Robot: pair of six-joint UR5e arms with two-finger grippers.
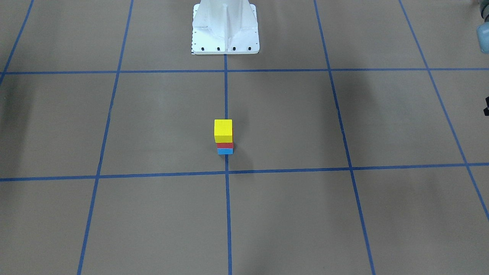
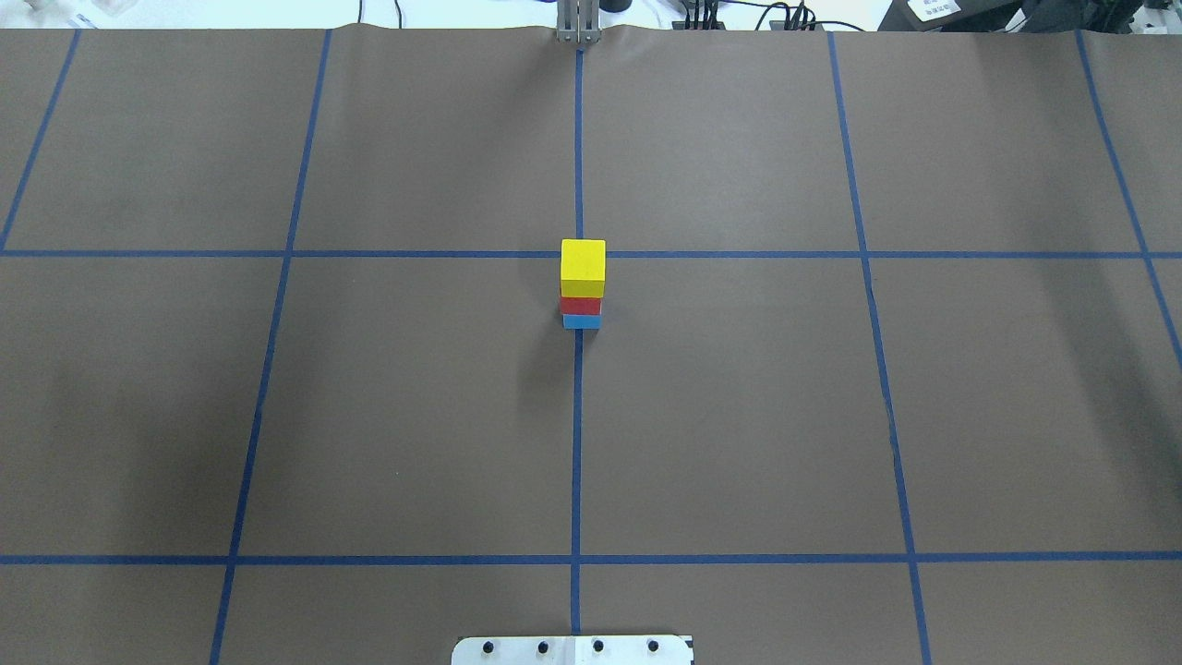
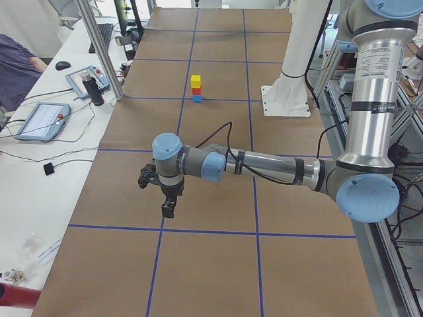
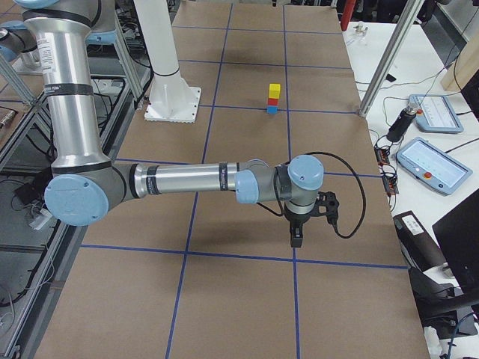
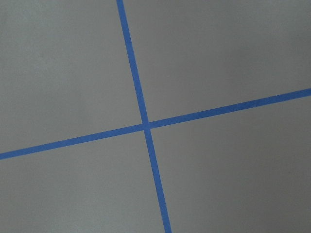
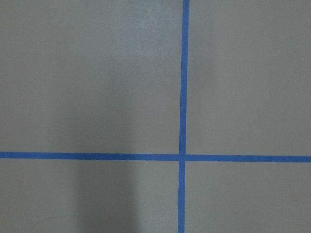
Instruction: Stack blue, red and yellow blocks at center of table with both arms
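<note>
Yellow block (image 2: pixel 583 261) atop red block (image 2: pixel 580 306) atop blue block (image 2: pixel 582 321), one of each, at centre of table (image 2: pixel 739 416), well apart from every edge. Far off hang left gripper (image 3: pixel 168 210) and right gripper (image 4: pixel 296 241); finger state cannot be told.

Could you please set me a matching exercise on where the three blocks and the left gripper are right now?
Things:
1. yellow block
2. red block
3. blue block
4. left gripper

Places:
A. lowest, resting on the table
B. well apart from all three blocks, toward the table's left end
C. on top of the other two blocks
D. sandwiched between two blocks

Pairs: 1-C, 2-D, 3-A, 4-B
</note>
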